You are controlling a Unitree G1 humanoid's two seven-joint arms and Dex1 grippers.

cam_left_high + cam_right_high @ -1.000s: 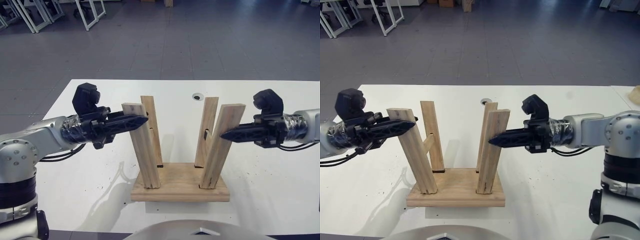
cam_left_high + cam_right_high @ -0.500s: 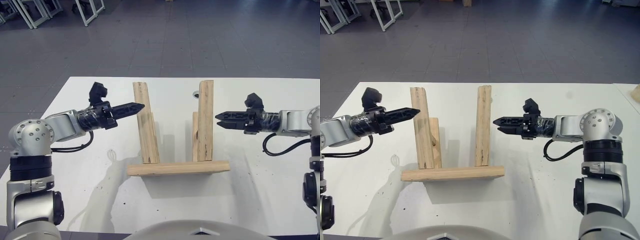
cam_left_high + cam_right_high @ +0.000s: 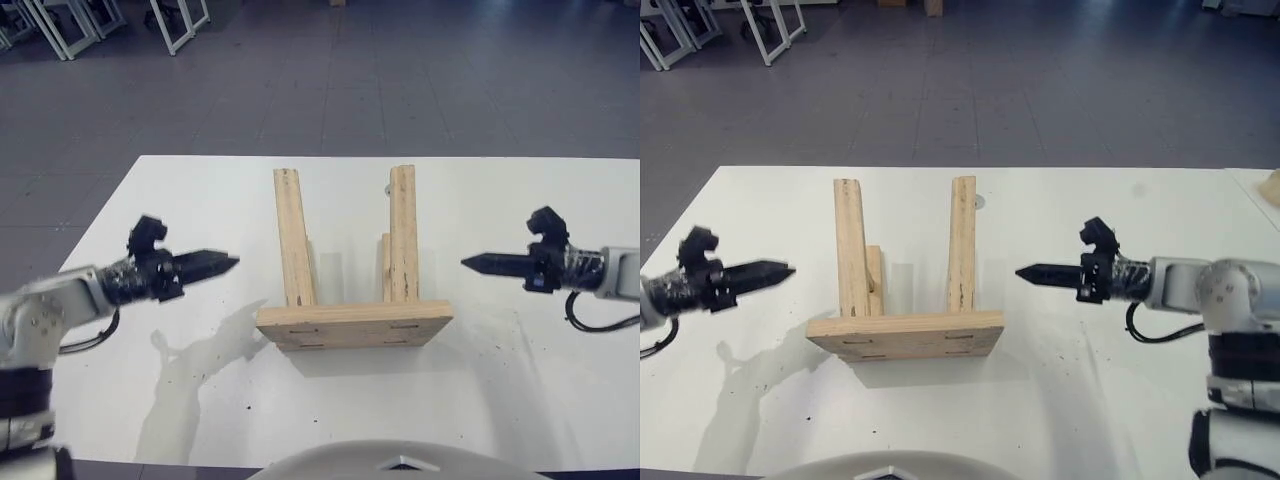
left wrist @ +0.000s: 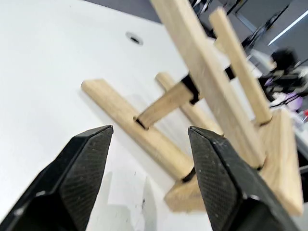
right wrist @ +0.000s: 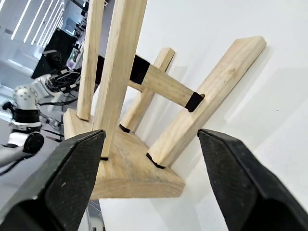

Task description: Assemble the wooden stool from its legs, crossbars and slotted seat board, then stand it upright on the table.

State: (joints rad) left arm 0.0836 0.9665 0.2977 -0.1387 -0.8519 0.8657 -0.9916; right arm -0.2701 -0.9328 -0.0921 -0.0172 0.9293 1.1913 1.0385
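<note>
Both grippers are held low over the white table (image 3: 180, 400), one on either side of the wooden stool (image 3: 350, 322), and both point inward at it. Left gripper (image 3: 228, 263) is seen near the seat's left end without touching it. In its wrist view the two black fingers (image 4: 86, 159) stand apart with nothing between them. Right gripper (image 3: 470, 264) is seen near the seat's right end, also not touching. Its fingers are likewise spread and empty in its wrist view.

The stool is assembled but lies on its side in the middle of the table. The seat board (image 3: 905, 335) stands on one long edge at the end nearest the robot, with its slotted face turned toward the robot. The legs (image 3: 292, 240) run away from the robot, so the stool's long axis lies front to back, across the line joining the two grippers. In the wrist views a lower leg is seen lying on the table, joined by a short crossbar (image 4: 161, 103) to a leg above it.

Neither arm can be judged clearly nearer, as the stool sits about midway between them. For the stool to be stood upright, the seat would probably have to be gripped from both sides and swung up over the legs' far ends.
</note>
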